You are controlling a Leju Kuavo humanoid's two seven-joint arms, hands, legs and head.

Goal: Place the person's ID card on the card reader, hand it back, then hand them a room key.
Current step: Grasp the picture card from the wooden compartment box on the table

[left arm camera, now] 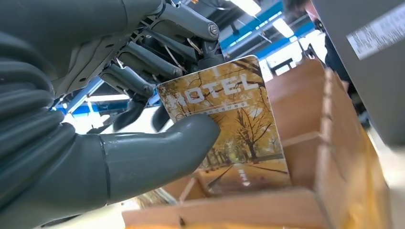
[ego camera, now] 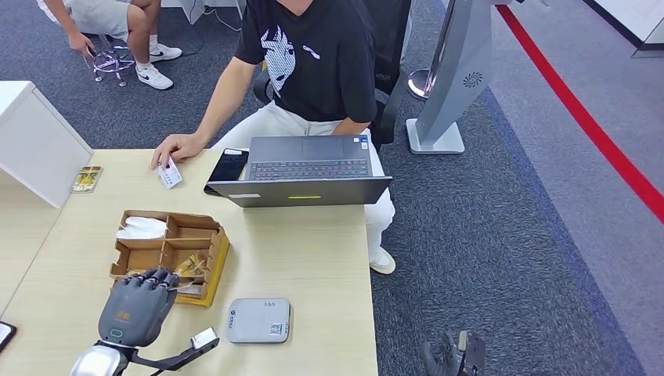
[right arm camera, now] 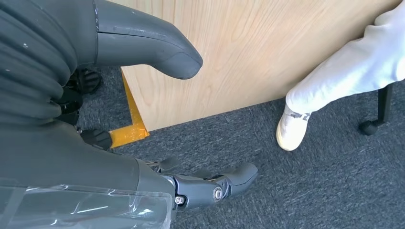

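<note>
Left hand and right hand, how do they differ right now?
The left hand is up at the wooden organizer on the desk, pinching a hotel key card; the right hand hangs beside the desk above the carpet, holding nothing. The left hand's thumb presses the card; the right hand's fingers are apart. Both are grey.

Light wooden table with laptop, phone, card reader, wooden organizer.
</note>
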